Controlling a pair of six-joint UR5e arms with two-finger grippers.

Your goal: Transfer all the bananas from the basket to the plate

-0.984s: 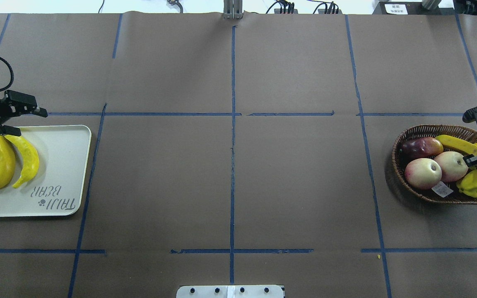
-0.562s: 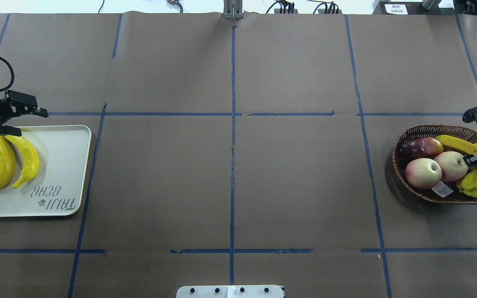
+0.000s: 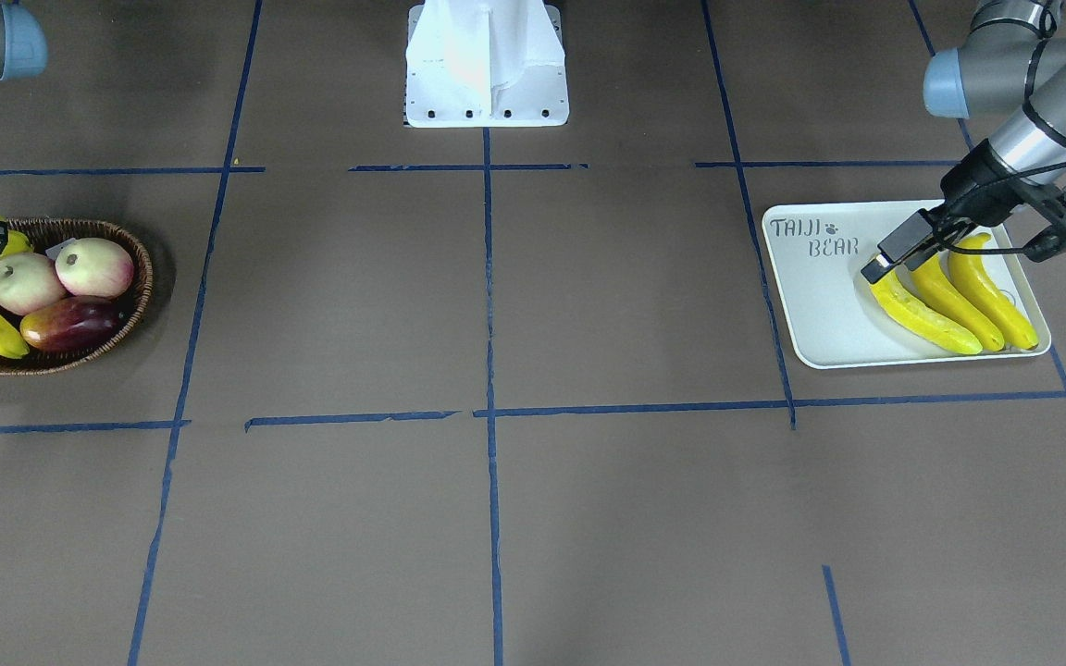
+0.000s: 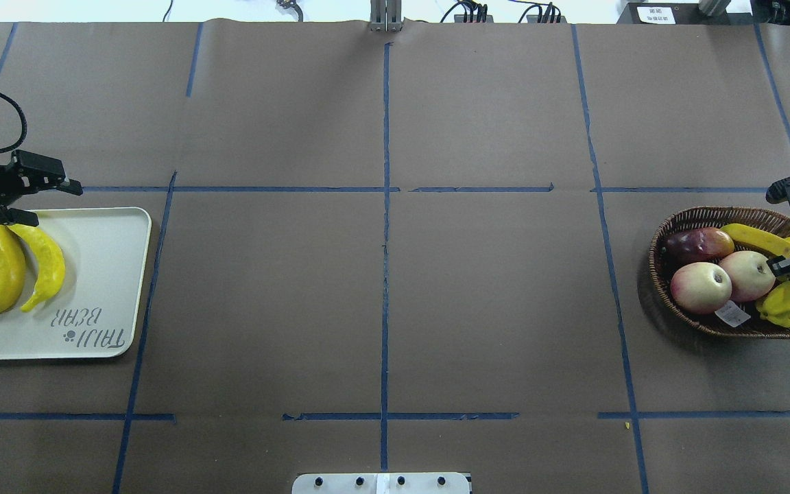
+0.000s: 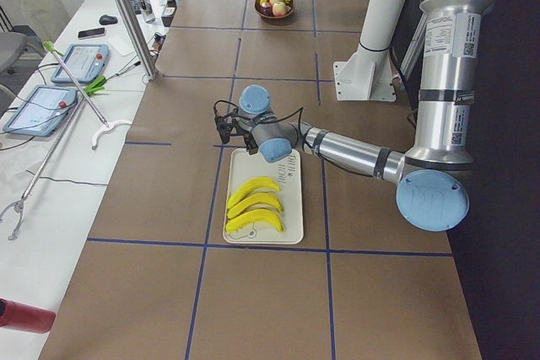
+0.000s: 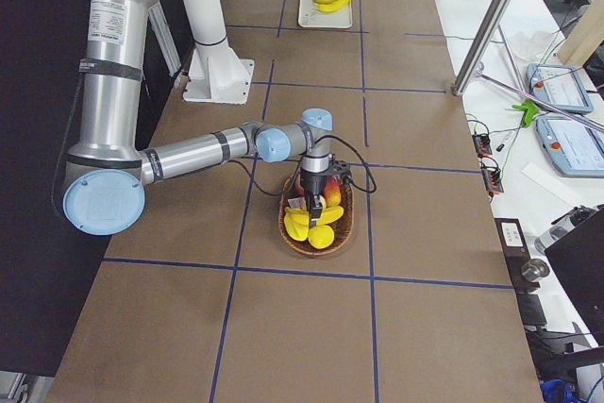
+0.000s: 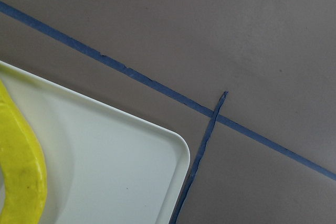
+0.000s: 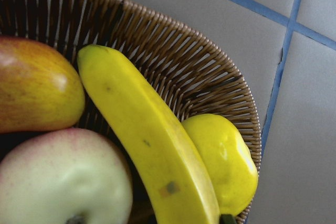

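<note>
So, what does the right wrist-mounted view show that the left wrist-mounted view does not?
Only the right wrist view shows the wicker basket, holding a long banana, a rounder yellow fruit, a peach and a dark red fruit. Only the left wrist view shows a corner of the cream plate, with part of one placed banana on it. Both show the brown table cover crossed by blue tape; neither shows its own jaws.

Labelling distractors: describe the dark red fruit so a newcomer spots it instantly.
In the overhead view, go to the wicker basket at far right. Among two pale pink-cream peaches and yellow bananas, it is the only oblong, dark red fruit.
</note>
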